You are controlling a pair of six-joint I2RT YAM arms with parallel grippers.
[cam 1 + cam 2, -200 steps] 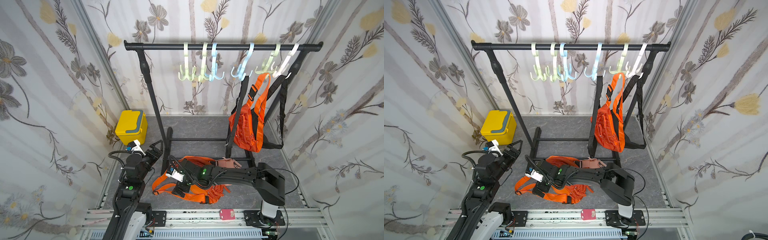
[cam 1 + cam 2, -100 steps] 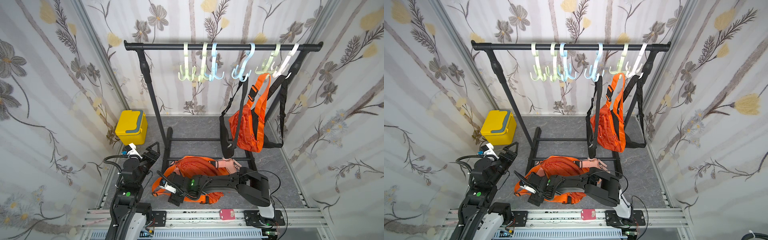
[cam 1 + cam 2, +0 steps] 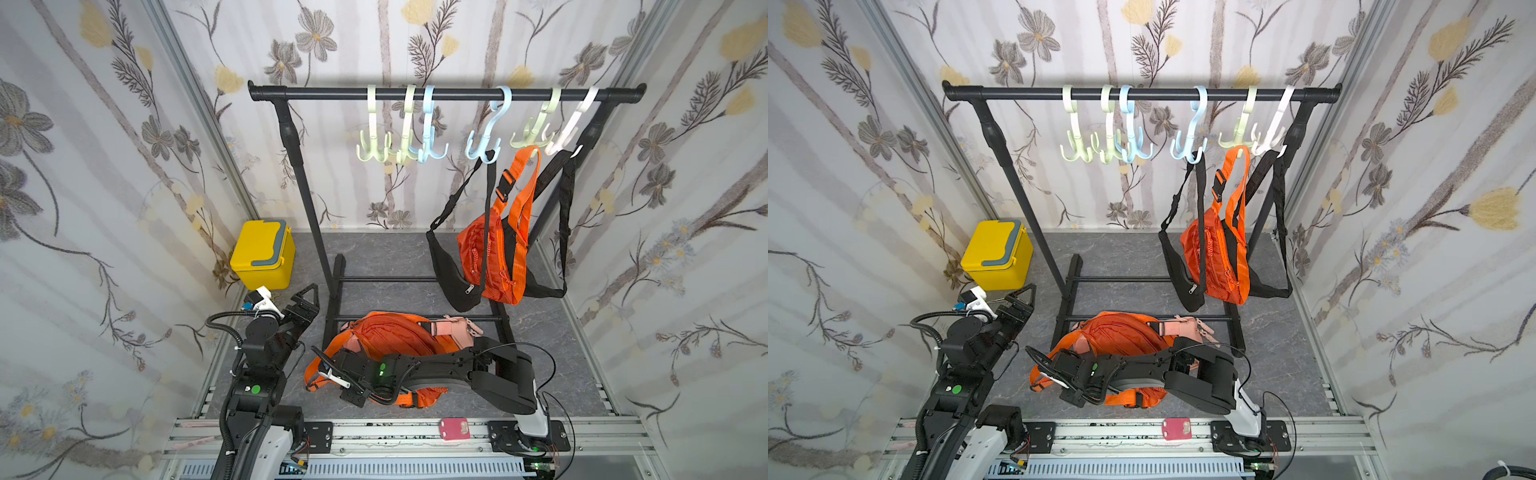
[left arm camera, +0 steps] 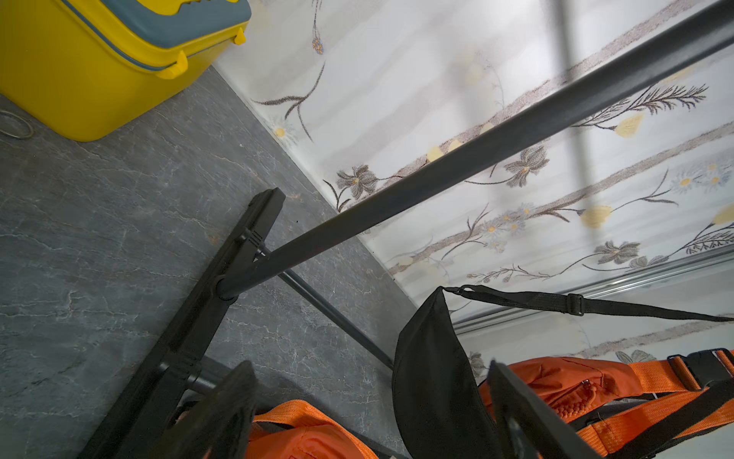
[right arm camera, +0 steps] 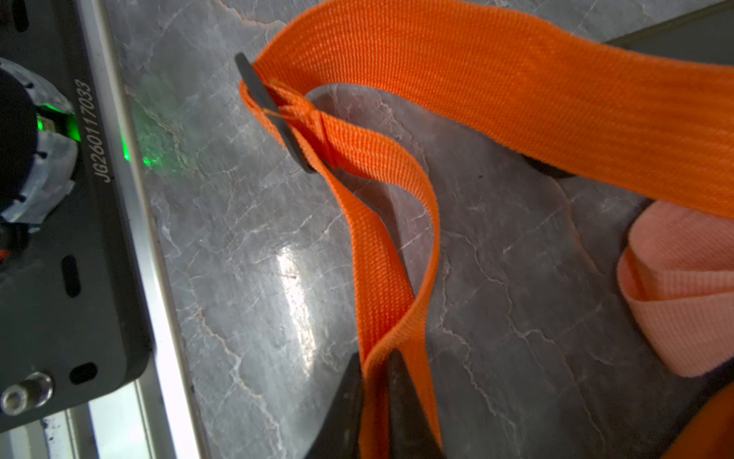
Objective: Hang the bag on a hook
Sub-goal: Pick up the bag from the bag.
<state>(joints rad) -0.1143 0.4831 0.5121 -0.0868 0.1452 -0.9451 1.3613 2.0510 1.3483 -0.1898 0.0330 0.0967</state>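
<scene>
An orange bag (image 3: 390, 336) lies on the grey floor by the rack's front foot bar, partly over a pink bag (image 3: 455, 328). My right gripper (image 5: 375, 365) is shut on a fold of its orange strap (image 5: 389, 238), low at the bag's front left end (image 3: 318, 374). My left gripper (image 4: 367, 369) stands open and holds nothing, beside the rack's left foot (image 3: 305, 301). Several pastel hooks hang from the black rail (image 3: 444, 93); the left ones (image 3: 372, 145) are bare. An orange bag (image 3: 490, 257) and black bags (image 3: 451, 274) hang from the right hooks.
A yellow lidded box (image 3: 264, 253) stands at the back left by the wall. The rack's black uprights and foot bars (image 3: 332, 291) cross the floor between the arms and the hooks. A red card (image 3: 454, 429) lies on the front rail. Papered walls close in three sides.
My right gripper went from open to shut on the orange strap after swinging toward the front left of the floor bag. The left arm drew back a little.
</scene>
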